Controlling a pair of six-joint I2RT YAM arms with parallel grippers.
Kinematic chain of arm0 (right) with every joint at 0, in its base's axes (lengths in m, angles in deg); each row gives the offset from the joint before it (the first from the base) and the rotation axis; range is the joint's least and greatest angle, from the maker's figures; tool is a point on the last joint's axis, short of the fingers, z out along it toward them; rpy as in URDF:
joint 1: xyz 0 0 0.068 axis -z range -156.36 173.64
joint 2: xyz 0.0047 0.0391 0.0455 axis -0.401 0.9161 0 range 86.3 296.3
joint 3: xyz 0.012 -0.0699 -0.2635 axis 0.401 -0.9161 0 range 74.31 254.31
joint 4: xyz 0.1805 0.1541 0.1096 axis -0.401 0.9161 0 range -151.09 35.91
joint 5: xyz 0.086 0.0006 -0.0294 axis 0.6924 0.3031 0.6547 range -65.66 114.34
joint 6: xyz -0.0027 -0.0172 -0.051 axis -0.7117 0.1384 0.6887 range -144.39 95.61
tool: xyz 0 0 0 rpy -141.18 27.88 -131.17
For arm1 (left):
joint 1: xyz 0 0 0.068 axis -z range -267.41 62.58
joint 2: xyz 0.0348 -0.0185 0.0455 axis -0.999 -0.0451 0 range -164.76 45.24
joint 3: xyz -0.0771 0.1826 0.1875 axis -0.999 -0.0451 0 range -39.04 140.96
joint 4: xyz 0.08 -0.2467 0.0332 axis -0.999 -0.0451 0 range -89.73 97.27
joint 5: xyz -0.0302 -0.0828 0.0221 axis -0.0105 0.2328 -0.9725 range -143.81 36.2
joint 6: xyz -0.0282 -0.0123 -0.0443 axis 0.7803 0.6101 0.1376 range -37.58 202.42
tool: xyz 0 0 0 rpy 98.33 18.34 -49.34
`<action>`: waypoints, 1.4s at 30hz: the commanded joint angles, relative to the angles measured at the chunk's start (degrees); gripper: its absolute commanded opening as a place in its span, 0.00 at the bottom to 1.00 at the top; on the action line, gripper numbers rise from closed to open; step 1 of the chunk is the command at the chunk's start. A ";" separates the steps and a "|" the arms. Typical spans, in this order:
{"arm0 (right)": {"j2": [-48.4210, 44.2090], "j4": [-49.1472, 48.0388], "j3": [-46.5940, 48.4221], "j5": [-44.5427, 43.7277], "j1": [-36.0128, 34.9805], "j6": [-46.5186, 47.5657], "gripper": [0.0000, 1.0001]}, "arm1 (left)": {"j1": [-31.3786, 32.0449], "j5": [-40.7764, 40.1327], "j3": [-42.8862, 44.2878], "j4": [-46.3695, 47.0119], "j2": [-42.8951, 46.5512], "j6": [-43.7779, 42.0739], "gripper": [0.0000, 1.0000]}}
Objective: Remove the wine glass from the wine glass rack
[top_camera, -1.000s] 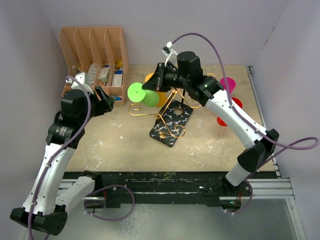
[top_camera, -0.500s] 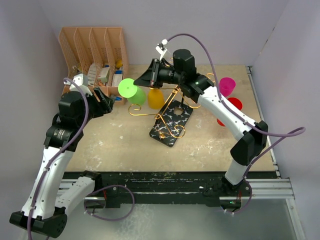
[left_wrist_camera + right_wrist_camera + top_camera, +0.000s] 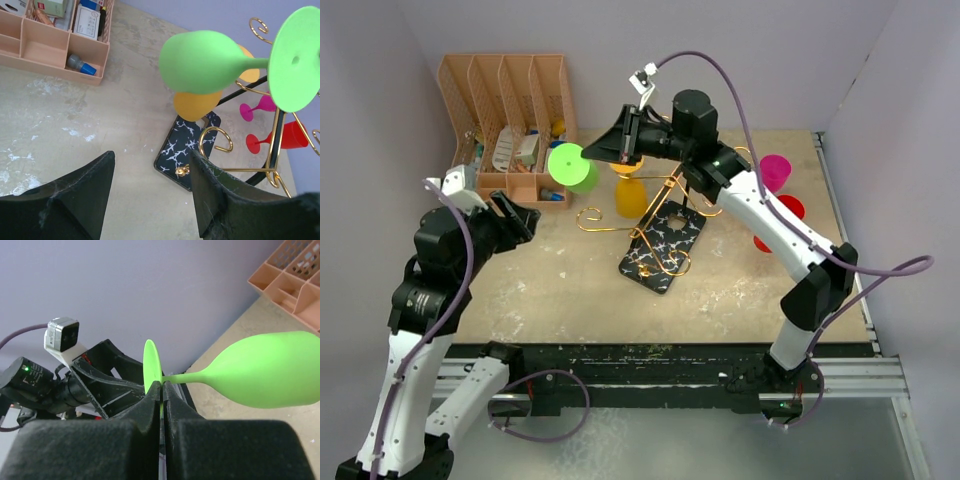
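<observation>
The green wine glass hangs sideways in the air, left of the rack and free of it. My right gripper is shut on the rim of its foot; in the right wrist view the fingertips pinch the foot, and the bowl points right. The gold wire rack stands on its black marble-look base, with an orange glass still hanging on it. My left gripper is open and empty, low and left of the glass. In its view the green glass floats above the rack.
The peach file organiser with small items stands at the back left, close to the green glass. A pink glass and a red glass are right of the rack. Walls close in on the left, back and right.
My right gripper has carried the green glass left and up, away from the rack toward the organiser. My left arm has drawn back toward the near left.
</observation>
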 commanded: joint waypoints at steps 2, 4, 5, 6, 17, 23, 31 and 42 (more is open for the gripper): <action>-8.01 4.35 8.15 -4.60 0.14 14.96 0.00 | 0.30 3.60 2.86 2.00 2.20 3.33 0.66; -10.88 8.53 9.27 -8.59 -0.08 22.71 0.00 | 0.30 7.98 2.73 3.87 2.00 4.92 0.67; -12.81 10.18 8.91 -10.10 -0.11 25.66 0.00 | 0.25 10.55 2.58 5.04 1.68 5.85 0.68; -14.95 11.45 8.10 -11.77 -0.29 29.05 0.00 | 0.29 13.25 2.43 6.59 1.39 7.12 0.69; -37.35 20.22 -3.83 -31.91 -4.25 51.88 0.00 | 0.30 40.29 0.47 37.18 -9.26 31.12 0.75; -46.98 15.95 -16.05 -38.75 -6.27 57.11 0.00 | 0.38 50.13 -3.19 60.04 -15.78 56.79 0.74; -46.17 8.36 -22.87 -59.16 -19.77 71.72 0.00 | 0.56 54.88 -2.12 57.74 -18.29 67.29 0.74; -38.10 -12.83 -30.00 -77.85 -38.80 98.72 0.00 | 0.52 55.46 -4.32 57.18 -18.39 69.75 0.73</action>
